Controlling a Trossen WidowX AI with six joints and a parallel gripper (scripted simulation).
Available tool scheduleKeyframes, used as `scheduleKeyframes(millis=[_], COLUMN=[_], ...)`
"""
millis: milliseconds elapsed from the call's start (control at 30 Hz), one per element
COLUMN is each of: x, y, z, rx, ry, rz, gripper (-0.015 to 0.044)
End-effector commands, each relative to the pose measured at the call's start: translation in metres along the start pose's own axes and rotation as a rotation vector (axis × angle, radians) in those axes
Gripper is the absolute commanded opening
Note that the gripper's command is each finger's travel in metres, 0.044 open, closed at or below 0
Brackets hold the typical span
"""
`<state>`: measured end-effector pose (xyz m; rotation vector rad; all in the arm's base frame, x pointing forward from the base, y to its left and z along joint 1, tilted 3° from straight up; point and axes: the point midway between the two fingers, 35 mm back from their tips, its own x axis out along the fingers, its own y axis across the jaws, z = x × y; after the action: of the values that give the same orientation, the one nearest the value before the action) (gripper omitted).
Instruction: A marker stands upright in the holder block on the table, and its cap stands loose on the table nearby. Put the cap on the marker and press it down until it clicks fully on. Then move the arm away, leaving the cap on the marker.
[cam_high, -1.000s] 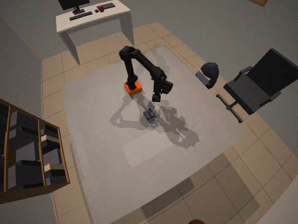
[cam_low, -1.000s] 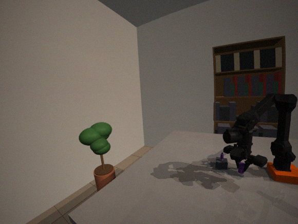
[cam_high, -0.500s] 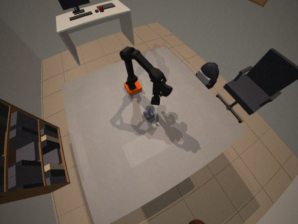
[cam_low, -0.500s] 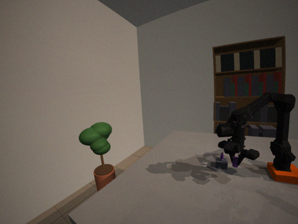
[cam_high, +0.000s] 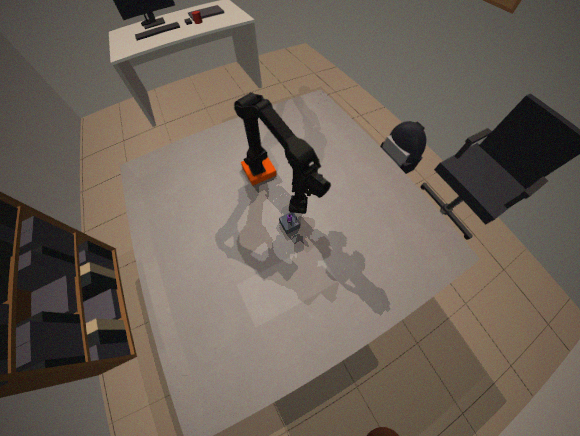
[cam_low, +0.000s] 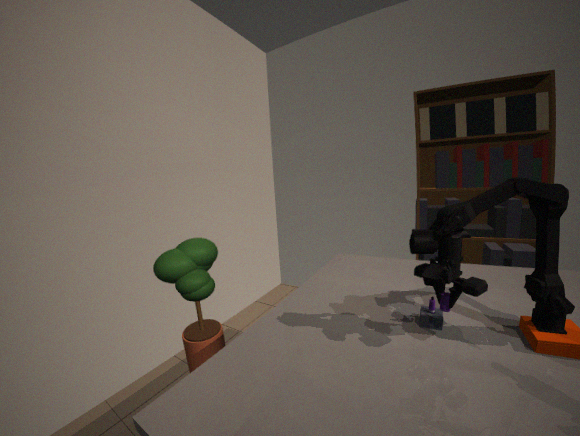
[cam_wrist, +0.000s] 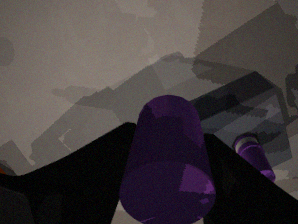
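Observation:
The purple cap (cam_low: 445, 302) (cam_wrist: 167, 150) is held between the fingers of my gripper (cam_low: 446, 303) (cam_wrist: 168, 138), which is shut on it, raised above the table. The purple marker (cam_high: 289, 218) (cam_low: 432, 304) (cam_wrist: 256, 156) stands upright in the dark grey holder block (cam_high: 290, 226) (cam_low: 431, 319) (cam_wrist: 240, 107). In the exterior view the cap is just right of the marker's tip, at about its height, and apart from it. In the wrist view the marker is to the right, beyond the right finger. In the top view the gripper hides the cap.
The arm's orange base (cam_high: 259, 171) (cam_low: 552, 340) stands on the pale table (cam_high: 200, 350) (cam_low: 300, 385). Off the table are a bookshelf (cam_high: 80, 300) (cam_low: 467, 142), an office chair (cam_high: 482, 180), a desk (cam_high: 175, 40) and a potted plant (cam_low: 192, 267).

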<state>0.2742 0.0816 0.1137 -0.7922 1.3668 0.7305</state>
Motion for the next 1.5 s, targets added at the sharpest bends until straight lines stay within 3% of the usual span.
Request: scheduleKeyframes(millis=[0, 667, 1467], x=[-0.005, -0.024, 0.006], y=[-0.011, -0.063, -0.064], z=[-0.004, -0.034, -0.033], rx=[0.000, 0.000, 0.000], ry=[-0.003, 0.000, 0.000], rz=[0.002, -0.005, -0.005], gripper=[0.0000, 0.0000, 0.0000])
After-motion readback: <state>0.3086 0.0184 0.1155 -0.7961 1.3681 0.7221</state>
